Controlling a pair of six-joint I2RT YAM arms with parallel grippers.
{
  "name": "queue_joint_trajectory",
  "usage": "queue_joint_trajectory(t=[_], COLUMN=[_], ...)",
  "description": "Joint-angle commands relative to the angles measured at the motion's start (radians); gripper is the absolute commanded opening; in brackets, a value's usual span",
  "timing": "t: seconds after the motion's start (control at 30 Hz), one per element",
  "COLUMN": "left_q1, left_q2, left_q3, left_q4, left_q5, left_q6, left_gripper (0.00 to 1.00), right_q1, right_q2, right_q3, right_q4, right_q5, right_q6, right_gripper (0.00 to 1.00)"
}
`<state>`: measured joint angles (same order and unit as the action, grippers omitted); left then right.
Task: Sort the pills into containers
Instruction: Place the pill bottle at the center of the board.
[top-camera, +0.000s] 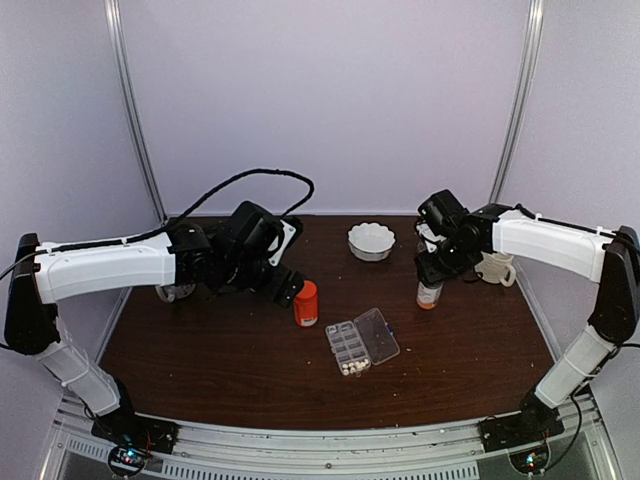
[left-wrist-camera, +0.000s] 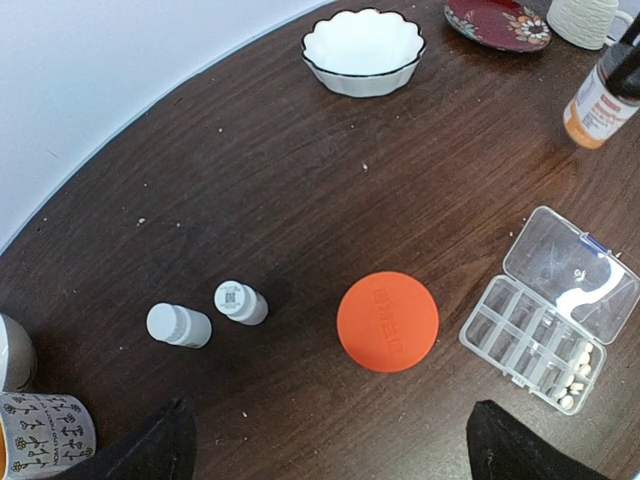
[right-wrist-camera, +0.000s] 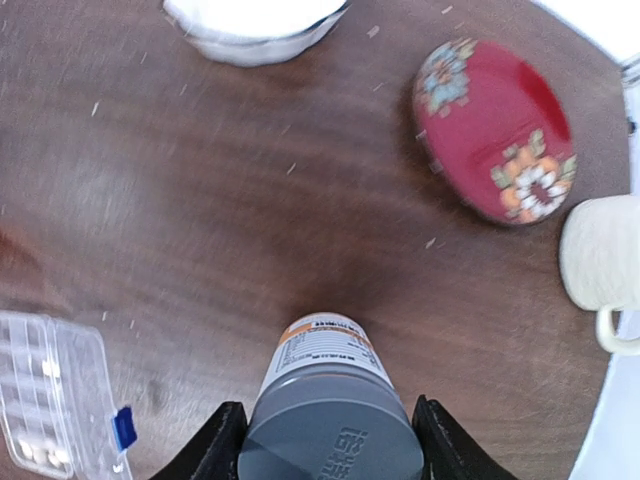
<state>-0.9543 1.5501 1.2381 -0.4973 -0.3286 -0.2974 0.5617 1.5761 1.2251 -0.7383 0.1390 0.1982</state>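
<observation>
The clear organizer box (top-camera: 350, 347) lies open in the middle of the table, its lid (top-camera: 379, 335) folded out to the right. Cream-white pills (top-camera: 352, 368) fill its near end cell and also show in the left wrist view as pills (left-wrist-camera: 575, 375). My right gripper (top-camera: 434, 266) reaches down over a grey-capped amber bottle (top-camera: 429, 293). In the right wrist view both fingers press the sides of its grey cap (right-wrist-camera: 330, 445). My left gripper (left-wrist-camera: 335, 425) hangs open above the table, just short of an orange-capped bottle (left-wrist-camera: 388, 321), and holds nothing.
Two tiny white bottles (left-wrist-camera: 180, 325) (left-wrist-camera: 241, 302) lie left of the orange cap. A white scalloped bowl (top-camera: 371, 241) stands at the back. A red flowered dish (right-wrist-camera: 497, 130) and a cream mug (right-wrist-camera: 600, 255) sit beyond the grey-capped bottle. A patterned mug (left-wrist-camera: 45, 435) is near the left arm.
</observation>
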Motion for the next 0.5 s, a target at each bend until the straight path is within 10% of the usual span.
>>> queue_joint_trajectory(t=[0.0,0.47], left_q1=[0.008,0.008], left_q2=[-0.017,0.000], left_q3=[0.003,0.014], left_q4=[0.017,0.007], left_q5=[-0.003,0.011], left_q6=[0.002,-0.011], left_gripper=[0.98,0.97], right_q1=[-0.059,-0.130], right_q2=[-0.004,0.142], right_q3=[0.096,0.180], right_q4=[0.020,0.047], right_q5=[0.086,0.010], right_q6=[-0.013,-0.019], right_gripper=[0.39,0.44])
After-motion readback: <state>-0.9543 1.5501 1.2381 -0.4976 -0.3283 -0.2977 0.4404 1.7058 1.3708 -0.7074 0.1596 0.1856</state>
